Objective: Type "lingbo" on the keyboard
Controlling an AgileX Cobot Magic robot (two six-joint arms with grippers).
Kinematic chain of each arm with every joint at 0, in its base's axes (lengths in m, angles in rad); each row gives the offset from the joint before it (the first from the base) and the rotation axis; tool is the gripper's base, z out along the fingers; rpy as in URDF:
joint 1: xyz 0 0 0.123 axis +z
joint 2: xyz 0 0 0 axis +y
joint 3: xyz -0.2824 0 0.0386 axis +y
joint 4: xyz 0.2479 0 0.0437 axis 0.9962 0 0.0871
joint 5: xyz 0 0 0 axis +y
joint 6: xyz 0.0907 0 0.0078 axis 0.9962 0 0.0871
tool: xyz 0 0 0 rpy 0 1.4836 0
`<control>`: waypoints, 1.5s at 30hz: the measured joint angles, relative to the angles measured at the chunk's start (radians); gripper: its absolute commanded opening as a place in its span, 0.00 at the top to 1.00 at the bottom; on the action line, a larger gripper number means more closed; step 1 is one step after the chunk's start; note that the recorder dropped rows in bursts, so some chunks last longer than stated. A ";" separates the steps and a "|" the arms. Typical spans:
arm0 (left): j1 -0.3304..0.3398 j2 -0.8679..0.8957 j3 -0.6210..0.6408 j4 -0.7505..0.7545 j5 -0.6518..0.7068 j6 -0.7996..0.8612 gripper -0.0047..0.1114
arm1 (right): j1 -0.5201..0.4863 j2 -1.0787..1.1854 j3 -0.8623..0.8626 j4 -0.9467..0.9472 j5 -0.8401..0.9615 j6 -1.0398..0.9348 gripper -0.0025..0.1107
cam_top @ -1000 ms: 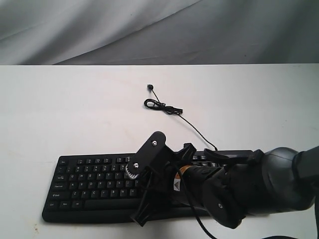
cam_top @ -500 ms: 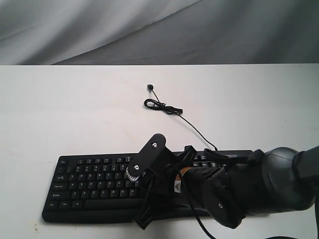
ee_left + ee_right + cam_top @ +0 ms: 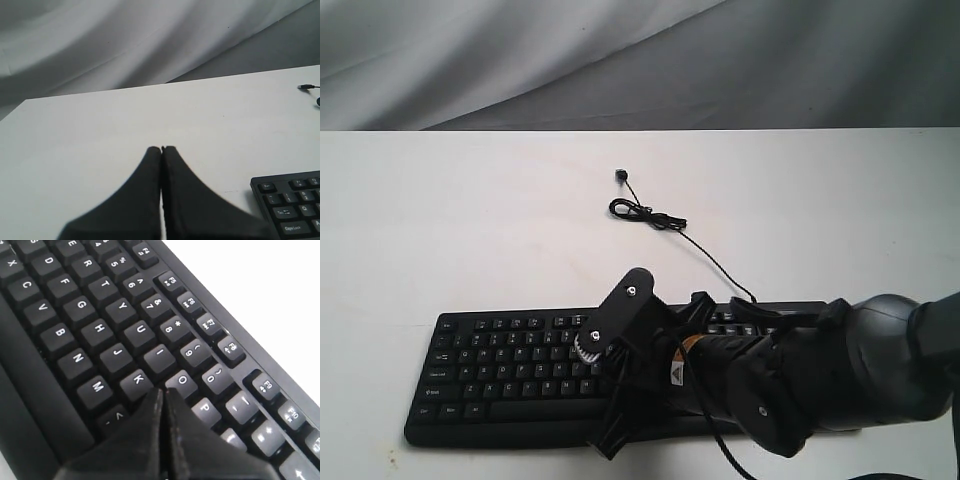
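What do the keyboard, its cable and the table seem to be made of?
The keyboard looks like black moulded plastic, matte with a faint sheen on the keycaps and white printed legends. Its cable looks rubber- or vinyl-sheathed: thin, black, lying in limp loops. The table is smooth matte white, perhaps laminate or painted board; the pictures leave that open.

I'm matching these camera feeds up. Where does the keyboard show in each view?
Exterior: keyboard low on the white table, partly behind the right arm.
Left wrist: only its Caps Lock corner, beside the left gripper.
Right wrist: fills the picture, under the right gripper.
Shared landmark: the white table.
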 measured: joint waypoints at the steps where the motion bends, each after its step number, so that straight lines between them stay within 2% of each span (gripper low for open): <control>1: 0.000 0.000 0.000 0.000 0.000 0.000 0.96 | 0.000 0.000 0.000 0.000 0.000 0.000 0.98; 6: 0.000 0.000 0.000 0.000 0.000 0.000 0.96 | 0.000 0.000 -0.002 0.000 0.009 -0.009 0.98; 13: 0.000 0.000 0.000 0.000 0.000 0.000 0.96 | -0.018 0.016 -0.069 -0.011 0.116 -0.015 0.98; 23: 0.000 0.000 0.000 0.000 0.000 0.000 0.96 | -0.018 0.018 -0.086 -0.020 0.137 -0.017 0.98; 32: 0.000 0.000 0.000 0.000 0.000 0.000 0.96 | -0.018 -0.067 -0.086 -0.030 0.177 -0.023 0.98; 35: 0.000 0.000 0.000 0.000 0.000 0.000 0.96 | -0.018 -0.082 -0.132 -0.055 0.242 -0.033 0.98; 39: 0.000 0.000 0.000 0.000 0.000 0.000 0.96 | -0.018 -0.036 -0.216 -0.087 0.286 -0.051 0.98; 45: 0.000 0.000 0.000 0.000 0.000 0.000 0.96 | -0.018 0.035 -0.233 -0.088 0.293 -0.056 0.98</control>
